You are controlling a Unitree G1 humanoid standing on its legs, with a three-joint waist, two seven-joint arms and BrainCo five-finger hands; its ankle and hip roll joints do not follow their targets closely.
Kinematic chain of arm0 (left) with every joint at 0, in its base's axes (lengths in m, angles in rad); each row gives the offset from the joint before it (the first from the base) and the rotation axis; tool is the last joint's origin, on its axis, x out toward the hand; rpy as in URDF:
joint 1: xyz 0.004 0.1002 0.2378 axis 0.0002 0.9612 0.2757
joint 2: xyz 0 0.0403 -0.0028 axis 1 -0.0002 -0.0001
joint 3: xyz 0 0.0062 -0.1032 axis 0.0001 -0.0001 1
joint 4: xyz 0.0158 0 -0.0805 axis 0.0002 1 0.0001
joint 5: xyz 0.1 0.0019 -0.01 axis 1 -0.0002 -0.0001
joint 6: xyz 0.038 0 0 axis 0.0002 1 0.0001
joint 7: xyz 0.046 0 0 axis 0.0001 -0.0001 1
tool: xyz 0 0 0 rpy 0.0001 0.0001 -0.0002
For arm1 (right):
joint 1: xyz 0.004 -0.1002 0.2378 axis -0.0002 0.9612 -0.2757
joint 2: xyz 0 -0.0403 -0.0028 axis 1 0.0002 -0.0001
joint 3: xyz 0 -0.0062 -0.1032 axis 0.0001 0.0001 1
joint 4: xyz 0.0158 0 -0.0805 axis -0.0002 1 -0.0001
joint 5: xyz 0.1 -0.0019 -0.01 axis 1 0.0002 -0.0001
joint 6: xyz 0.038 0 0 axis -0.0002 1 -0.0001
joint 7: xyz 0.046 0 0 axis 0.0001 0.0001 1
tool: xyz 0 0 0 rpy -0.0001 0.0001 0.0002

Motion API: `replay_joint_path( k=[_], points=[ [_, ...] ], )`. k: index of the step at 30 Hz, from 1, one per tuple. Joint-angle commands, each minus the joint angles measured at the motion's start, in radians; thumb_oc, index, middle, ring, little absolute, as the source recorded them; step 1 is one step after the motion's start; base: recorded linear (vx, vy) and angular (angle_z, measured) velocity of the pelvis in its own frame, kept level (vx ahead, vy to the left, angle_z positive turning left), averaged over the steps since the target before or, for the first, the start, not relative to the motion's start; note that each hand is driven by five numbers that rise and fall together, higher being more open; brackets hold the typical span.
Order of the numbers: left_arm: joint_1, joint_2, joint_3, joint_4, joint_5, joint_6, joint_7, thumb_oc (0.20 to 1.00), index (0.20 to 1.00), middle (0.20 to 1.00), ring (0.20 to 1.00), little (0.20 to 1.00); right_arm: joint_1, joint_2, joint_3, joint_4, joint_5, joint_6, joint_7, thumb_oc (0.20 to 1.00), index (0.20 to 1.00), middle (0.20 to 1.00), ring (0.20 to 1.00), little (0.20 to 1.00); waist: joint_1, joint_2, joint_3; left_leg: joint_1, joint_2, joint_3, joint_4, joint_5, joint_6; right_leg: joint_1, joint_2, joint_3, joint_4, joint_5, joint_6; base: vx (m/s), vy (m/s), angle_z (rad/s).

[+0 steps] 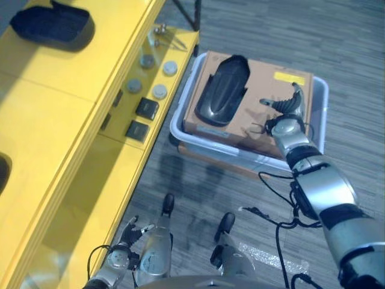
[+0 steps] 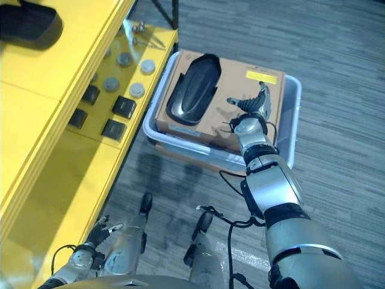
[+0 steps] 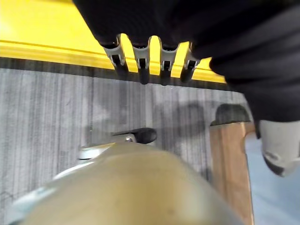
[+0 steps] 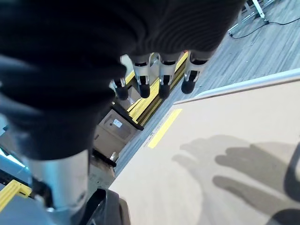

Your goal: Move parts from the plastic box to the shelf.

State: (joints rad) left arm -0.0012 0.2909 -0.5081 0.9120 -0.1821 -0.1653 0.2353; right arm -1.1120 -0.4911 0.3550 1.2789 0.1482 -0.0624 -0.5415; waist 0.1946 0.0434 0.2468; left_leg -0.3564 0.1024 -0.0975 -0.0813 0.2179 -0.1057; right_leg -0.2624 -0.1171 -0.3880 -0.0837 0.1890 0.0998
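Item: dark moulded part (image 1: 221, 90) lying on cardboard sheet (image 1: 264, 123) in plastic box (image 1: 320, 114), shelf (image 1: 66, 114) at 9 o'clock | right hand (image 1: 288, 108) hovering open, part at its 9 o'clock | left hand (image 1: 123, 238) hanging relaxed, empty | we are advising: reach across, curl fingers under the part's rim before lifting.

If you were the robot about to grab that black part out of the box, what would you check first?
1. Right hand open: ok, fingers spread.
2. Right hand above the cardboard sheet in the plastic box: ok.
3. Black part lying free on the sheet: ok, nothing on top.
4. Hand lined up with the part: not ok, it hovers off to one side.
5. Yellow shelf has room: ok, beside another black part.
6. Left hand clear: ok, low by the shelf.
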Motion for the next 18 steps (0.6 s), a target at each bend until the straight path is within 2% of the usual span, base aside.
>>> replay_joint_path(
  k=[1, 10, 18],
  points=[
    [-0.060, -0.018, -0.064, 0.047, 0.016, -0.013, 0.010, 1.000, 1.000, 1.000, 1.000, 1.000, -0.114, -0.068, 0.031, 0.006, -0.037, -0.038, -0.043, 1.000, 1.000, 1.000, 1.000, 1.000, 0.048, -0.049, 0.075, 0.032, 0.007, -0.031, -0.006, -0.111, -0.018, 0.091, -0.042, -0.022, -0.004, -0.162, 0.083, -0.01, -0.016, 0.32],
    [-0.082, -0.020, -0.062, 0.085, -0.007, -0.003, 0.021, 1.000, 1.000, 1.000, 1.000, 1.000, -0.160, -0.093, 0.025, 0.032, 0.028, -0.037, -0.065, 1.000, 1.000, 1.000, 1.000, 1.000, 0.074, -0.074, 0.110, -0.017, 0.005, -0.060, -0.006, -0.102, -0.023, 0.065, -0.039, -0.047, -0.004, -0.160, 0.087, 0.02, -0.005, 0.11],
    [-0.101, -0.027, -0.074, 0.037, -0.054, -0.015, 0.026, 1.000, 1.000, 1.000, 1.000, 1.000, -0.162, -0.094, 0.032, 0.117, -0.005, 0.012, -0.071, 1.000, 1.000, 1.000, 1.000, 1.000, 0.094, -0.071, 0.135, -0.044, -0.009, -0.082, -0.006, -0.098, -0.022, 0.055, -0.044, -0.068, -0.004, -0.156, 0.091, 0.02, 0.006, 0.06]
  ],
)
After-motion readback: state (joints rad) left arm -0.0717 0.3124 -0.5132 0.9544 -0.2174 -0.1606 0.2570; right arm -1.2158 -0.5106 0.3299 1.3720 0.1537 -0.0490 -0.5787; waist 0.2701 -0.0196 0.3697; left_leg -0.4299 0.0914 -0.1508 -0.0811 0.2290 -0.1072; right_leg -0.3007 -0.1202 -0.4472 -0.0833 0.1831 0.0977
